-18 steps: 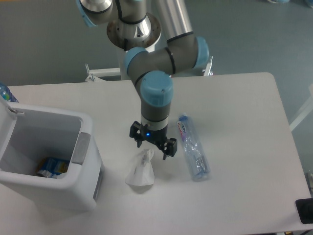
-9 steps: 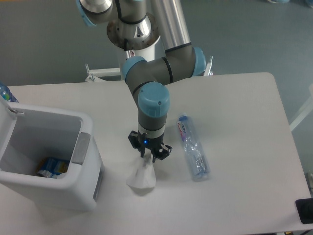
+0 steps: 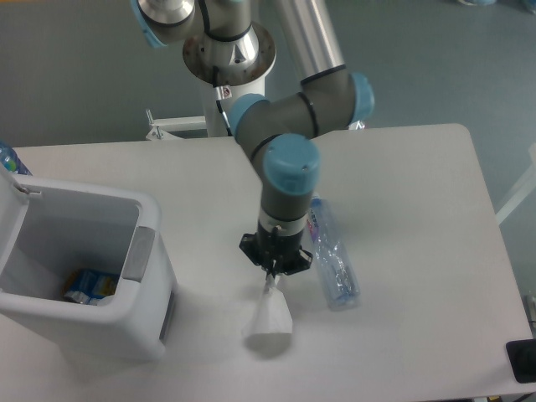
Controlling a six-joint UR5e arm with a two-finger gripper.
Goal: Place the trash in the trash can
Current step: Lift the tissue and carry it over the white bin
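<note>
My gripper is shut on the top of the crumpled white paper tissue, which hangs down from it, its lower end at or just above the table in the front middle. The crushed clear plastic bottle with a blue-red label lies on the table just right of the gripper. The white boxy trash can with a grey side panel stands at the left, well away from the gripper.
Some blue and yellow packaging lies inside the trash can. A blue bottle top shows at the far left edge. A dark object sits at the table's front right corner.
My gripper closed on the tissue's top, then lifted and carried it a little right and toward the front. The bottle has not moved.
</note>
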